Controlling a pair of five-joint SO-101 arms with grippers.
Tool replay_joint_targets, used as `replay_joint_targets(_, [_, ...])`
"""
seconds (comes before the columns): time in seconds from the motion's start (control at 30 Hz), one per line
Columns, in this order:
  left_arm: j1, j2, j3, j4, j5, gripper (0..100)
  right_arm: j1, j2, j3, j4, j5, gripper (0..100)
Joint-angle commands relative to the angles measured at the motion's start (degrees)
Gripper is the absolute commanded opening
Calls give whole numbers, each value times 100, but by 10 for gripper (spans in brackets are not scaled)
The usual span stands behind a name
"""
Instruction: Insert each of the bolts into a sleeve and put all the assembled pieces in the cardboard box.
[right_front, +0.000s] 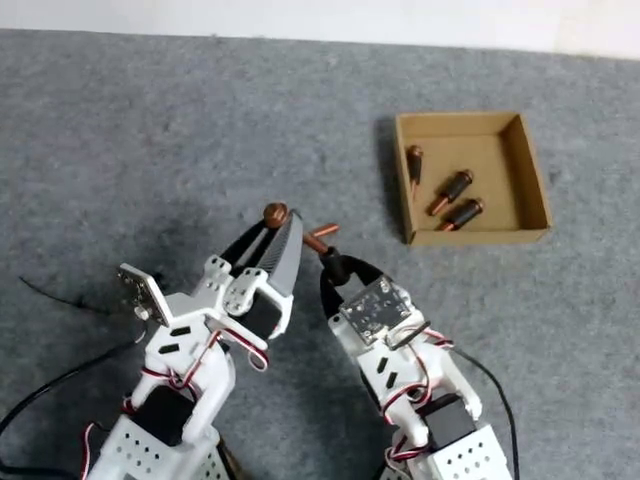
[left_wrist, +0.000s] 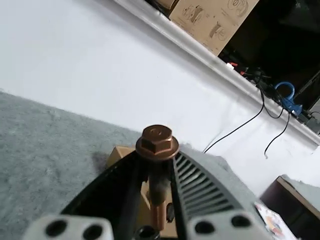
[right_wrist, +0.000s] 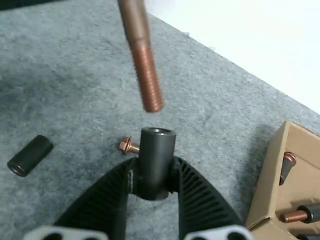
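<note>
My left gripper is shut on a copper bolt, gripped crosswise with the hex head up and the threaded end sticking out below. My right gripper is shut on a black sleeve, held upright with its mouth open upward. The bolt's tip hangs just above that mouth, slightly tilted and apart from it. The cardboard box sits to the right with three assembled pieces inside. A loose bolt lies on the carpet just beyond the sleeve, and a loose sleeve lies farther off.
Grey carpet covers the table, with open room on the far left and behind the box. The two arms stand close together at the near edge. A white wall and floor strip lie past the carpet's far edge.
</note>
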Motion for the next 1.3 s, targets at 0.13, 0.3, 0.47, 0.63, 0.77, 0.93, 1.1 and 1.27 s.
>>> replay_joint_targets(0.13, [101, -31, 110, 299, 9, 5, -48, -4, 620, -277, 44, 5])
replay_joint_targets(0.3, [101, -31, 110, 290, 9, 5, -66, -4, 620, -277, 53, 5])
replay_joint_targets(0.47, [92, -31, 110, 308, 18, 5, -426, -4, 620, -251, 273, 5])
replay_joint_targets(0.63, [101, -31, 110, 536, 18, 5, -418, -4, 620, -268, 308, 5])
replay_joint_targets(0.77, [110, -31, 110, 782, 18, 5, -418, -4, 620, -268, 299, 5])
replay_joint_targets(0.93, [110, -31, 110, 791, 18, 5, -418, -4, 620, -268, 308, 5])
replay_joint_targets(1.1, [198, -4, 110, 958, 149, 5, -418, -4, 620, -268, 308, 5])
replay_joint_targets(1.27, [567, -31, 110, 1451, 299, 7, -409, -4, 620, -268, 308, 5])
